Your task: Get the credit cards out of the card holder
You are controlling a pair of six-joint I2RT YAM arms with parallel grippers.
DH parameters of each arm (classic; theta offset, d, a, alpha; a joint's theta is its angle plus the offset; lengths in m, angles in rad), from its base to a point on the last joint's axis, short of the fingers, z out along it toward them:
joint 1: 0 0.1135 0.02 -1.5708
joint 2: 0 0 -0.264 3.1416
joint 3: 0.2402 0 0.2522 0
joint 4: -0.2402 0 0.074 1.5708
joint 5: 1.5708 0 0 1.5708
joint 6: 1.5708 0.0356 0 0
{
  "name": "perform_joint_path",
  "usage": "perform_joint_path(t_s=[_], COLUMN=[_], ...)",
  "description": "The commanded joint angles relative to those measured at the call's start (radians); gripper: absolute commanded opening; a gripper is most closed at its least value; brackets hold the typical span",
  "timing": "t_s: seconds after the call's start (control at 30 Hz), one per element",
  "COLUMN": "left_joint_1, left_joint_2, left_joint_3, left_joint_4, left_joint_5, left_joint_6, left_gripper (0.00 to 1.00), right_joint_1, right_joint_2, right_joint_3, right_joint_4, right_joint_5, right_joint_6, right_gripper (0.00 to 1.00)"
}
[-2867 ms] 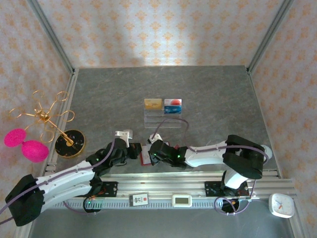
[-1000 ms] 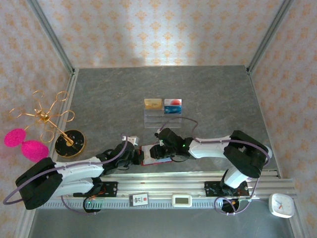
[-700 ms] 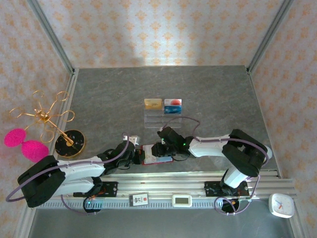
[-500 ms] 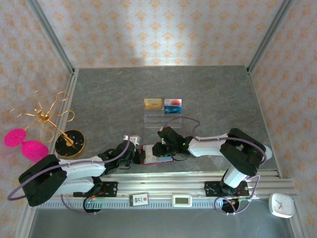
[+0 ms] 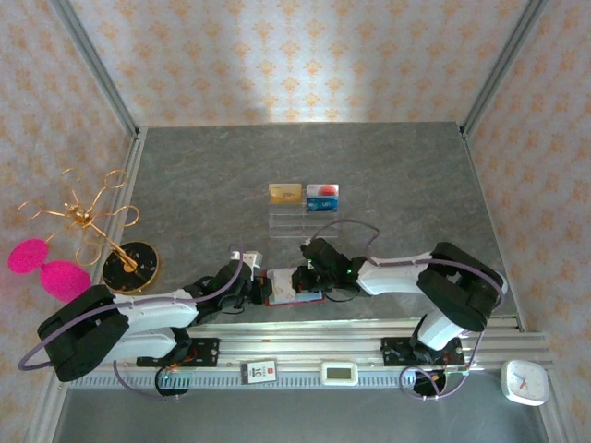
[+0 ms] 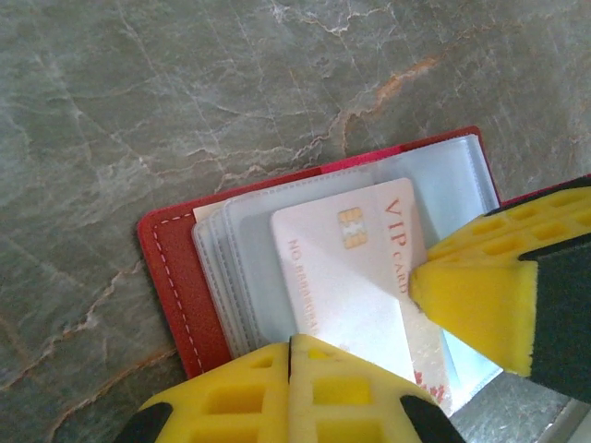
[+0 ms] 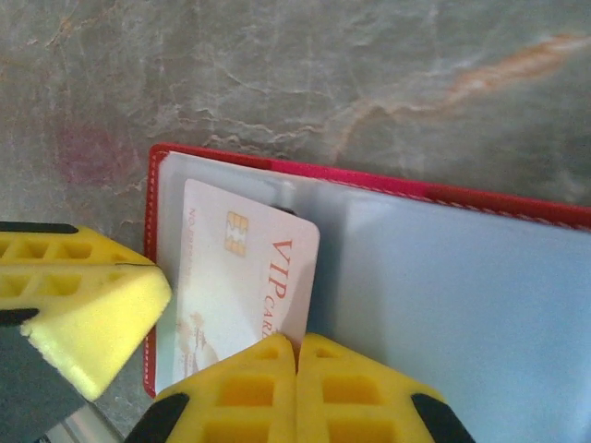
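1. The card holder point(image 5: 288, 289) lies open and flat on the grey marbled table point(image 5: 212, 175), close to the near edge and just ahead of the rail point(image 5: 305, 333). It sits between the two wrists.
2. The left wrist view shows red covers with a fanned stack of clear sleeves point(image 6: 235, 249). One pale credit card point(image 6: 342, 268) with a gold chip and the lettering "VIP CARD" lies tilted among them. Whether it sits inside a sleeve or on top cannot be told.
3. The left gripper point(image 6: 291, 343) has its yellow fingers pressed together with no gap. They rest at the near edge of the sleeves and the card, and nothing is seen pinched between them.
4. The right gripper point(image 7: 297, 343) is likewise pressed shut, with its tips against the card's edge. No card shows between the fingers.
5. Obstructions:
   - Each pair of fingers covers one end of the card.
   - In the overhead view both wrists overlap the holder's ends.
6. Surroundings:
   - A clear acrylic stand point(image 5: 303, 221) stands farther back, apart from the holder. It carries a gold card point(image 5: 285, 193) and a blue-white-and-red card point(image 5: 322, 195).
   - A gold wire ornament point(image 5: 88, 217) on a round black base point(image 5: 130, 268) stands at the table's left edge, with pink pompoms point(image 5: 63, 279) beside it.
   - Small white devices point(image 5: 339, 373) and a dial point(image 5: 524, 382) sit below the rail.
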Motion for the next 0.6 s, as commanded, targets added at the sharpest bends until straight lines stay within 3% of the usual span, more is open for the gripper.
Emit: perform_joint_path(t_s=[0.0, 0.23, 0.57], left_joint_1=[0.020, 0.030, -0.043], left_joint_2=[-0.007, -0.107, 0.149], left_joint_3=[-0.025, 0.050, 0.083], left_joint_4=[-0.088, -0.091, 0.016], left_joint_5=[0.003, 0.027, 0.037], left_joint_6=[0.032, 0.045, 0.032], left_gripper=[0.00, 0.00, 0.00], right_joint_1=[0.004, 0.004, 0.004], right_joint_2=[-0.051, -0.043, -0.035], right_joint_3=[-0.049, -0.062, -0.067], right_joint_4=[-0.039, 0.004, 0.032], right_joint_5=[0.073, 0.040, 0.021], right_joint_6=[0.024, 0.024, 0.017], right_gripper=[0.00, 0.00, 0.00])
